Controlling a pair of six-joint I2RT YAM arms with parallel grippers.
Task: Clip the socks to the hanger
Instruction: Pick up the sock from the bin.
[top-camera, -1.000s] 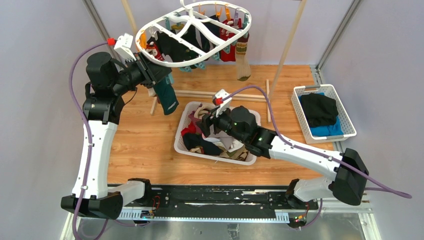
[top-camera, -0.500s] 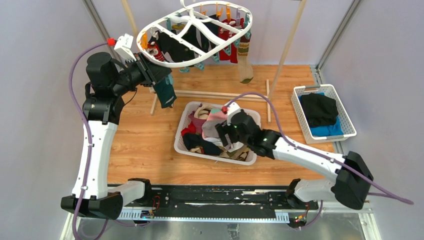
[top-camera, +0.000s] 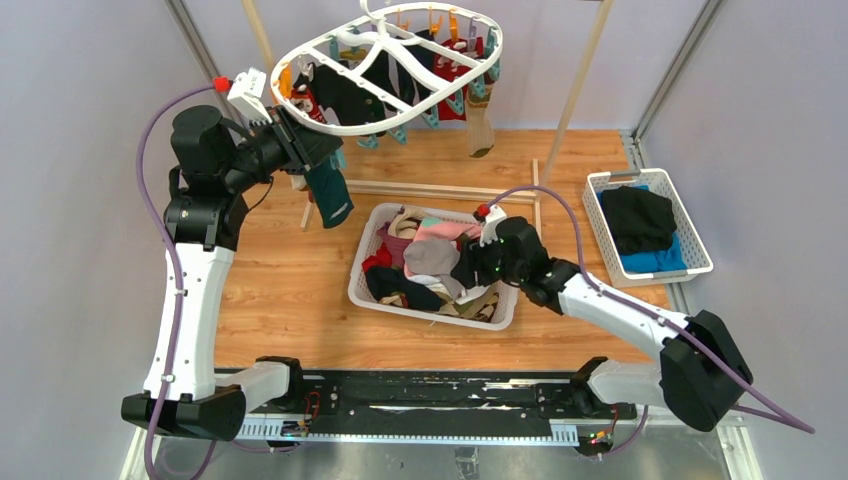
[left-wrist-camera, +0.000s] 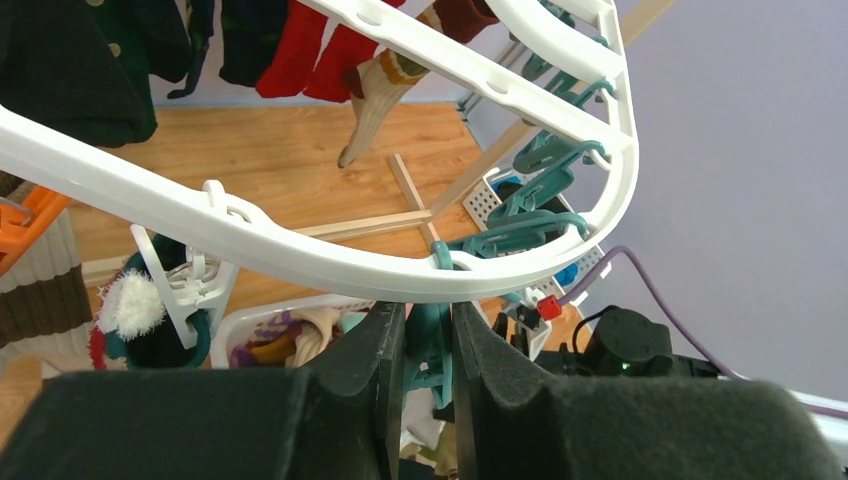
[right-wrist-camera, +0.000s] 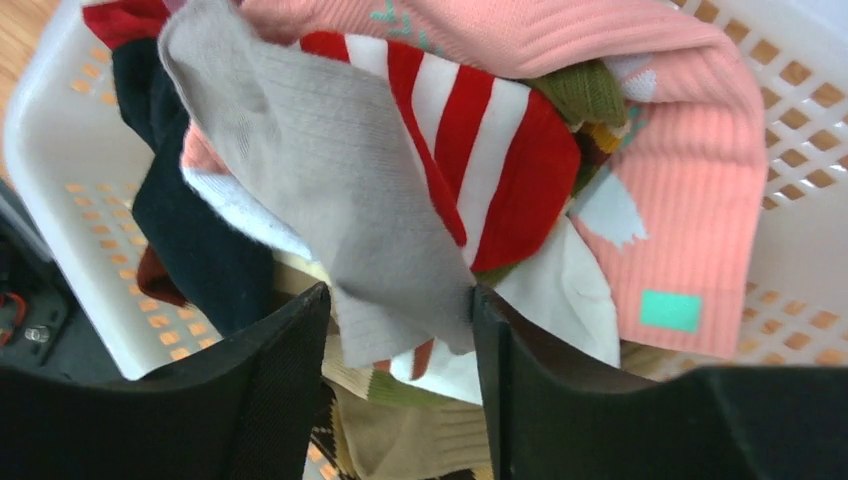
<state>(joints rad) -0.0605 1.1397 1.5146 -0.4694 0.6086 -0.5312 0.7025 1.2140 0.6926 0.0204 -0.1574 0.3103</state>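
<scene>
we see a wooden board (top-camera: 280, 290) as the floor, pale lilac walls (top-camera: 60, 150) left, right and far, grey metal posts (top-camera: 680, 65) in the far corners, a bare wooden pole (top-camera: 583, 75) far right, and soft, even light.

Wooden table (top-camera: 285, 290), sock basket (top-camera: 364, 255), clothes basket (top-camera: 603, 232) (right)

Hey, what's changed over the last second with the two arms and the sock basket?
The right claw moved rightward and nearer across the basket and dropped onto the pile. It now straddles the grey sock, with its jaws apart and not yet clamped. The left claw stayed shut on a teal clothespin under the hanger.
</scene>
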